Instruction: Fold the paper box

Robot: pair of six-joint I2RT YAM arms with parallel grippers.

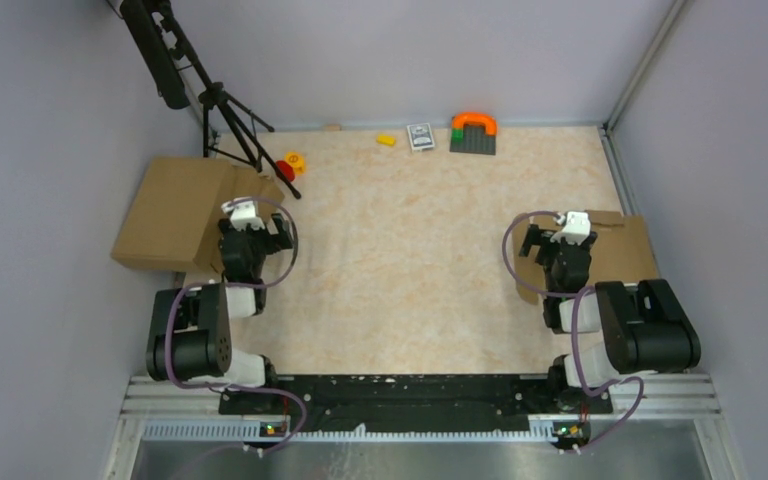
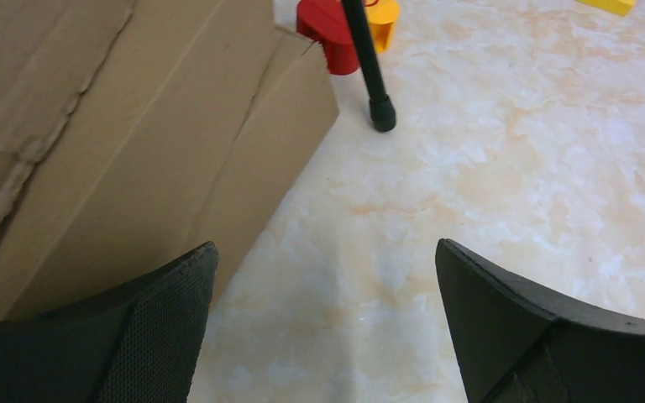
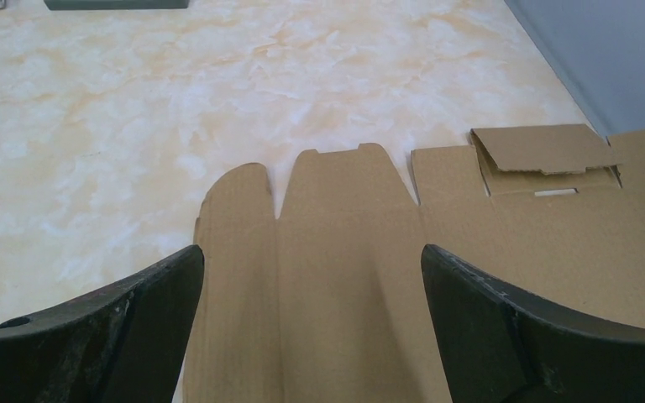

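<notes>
Flat die-cut paper box blank (image 3: 437, 252), right side of marble-pattern table (image 1: 410, 260); not folded.

Lying flat under right gripper (image 3: 311, 336), rounded tabs (image 3: 235, 197) toward table centre, one small end flap (image 3: 542, 151) already creased over. Right gripper spread wide, holding nothing, poised just above blank. Left gripper (image 2: 323, 327) likewise spread and empty, beside separate brown cardboard box (image 2: 92, 151) at left edge, near tripod foot (image 2: 381, 117). For clean folding: likely pinching at a tab edge, bending along printed crease, pinning the main panel against sliding.
</notes>
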